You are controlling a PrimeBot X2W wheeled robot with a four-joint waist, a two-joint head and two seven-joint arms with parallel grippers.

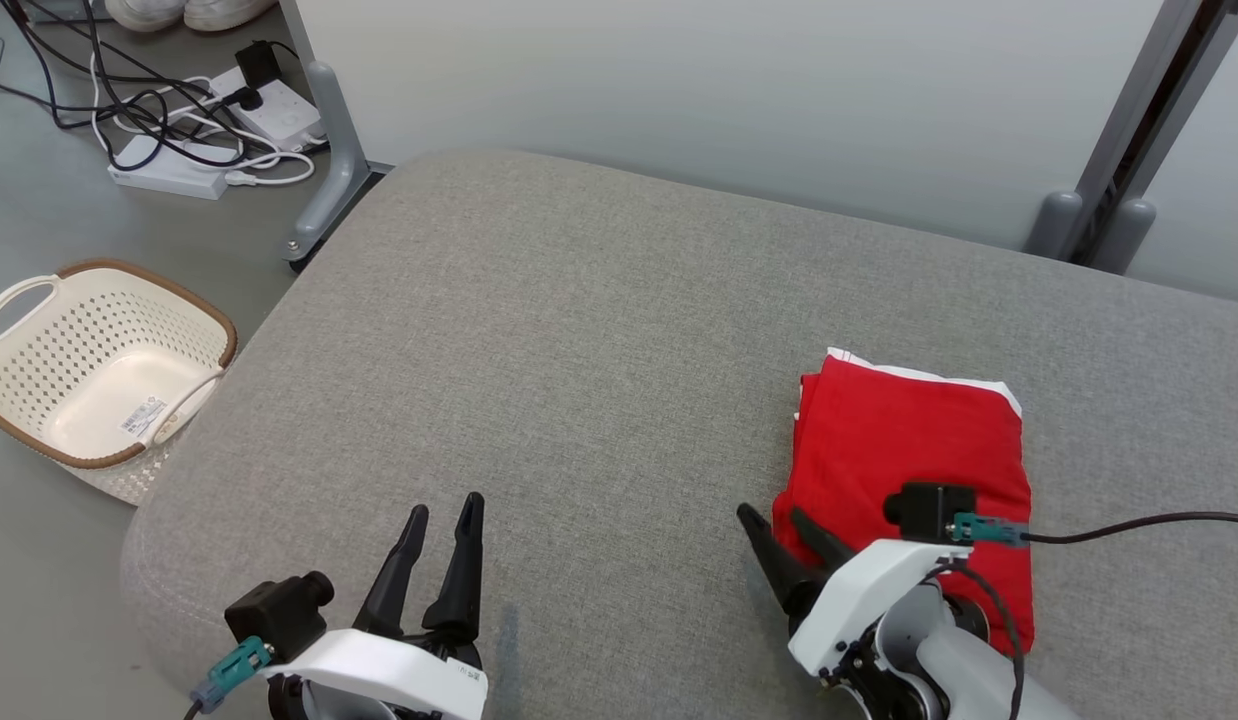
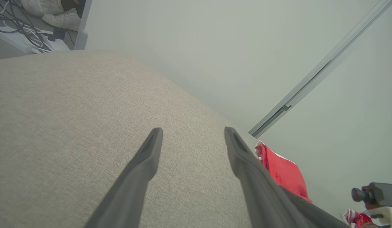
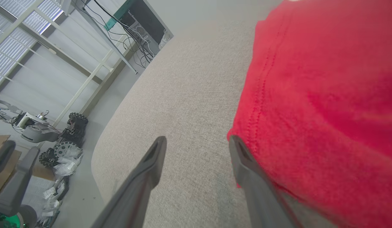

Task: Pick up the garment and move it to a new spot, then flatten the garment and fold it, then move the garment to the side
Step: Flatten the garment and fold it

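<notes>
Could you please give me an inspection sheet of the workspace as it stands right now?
Surface: grey cushion, bare apart from the garment and a red-and-white cloth farther right.
Job's things: red garment, folded, lying on the cushion's right side.
Clutter: cream basket on the floor at the left.
Grippers: left pincer open over bare cushion; right pincer open at the garment's near left corner, holding nothing.
Cables: power strips with tangled leads on the floor, far left; dark cable leading off right from the right wrist camera.
Surroundings: grey partition behind the cushion; pale shoes on the floor, top left.
</notes>
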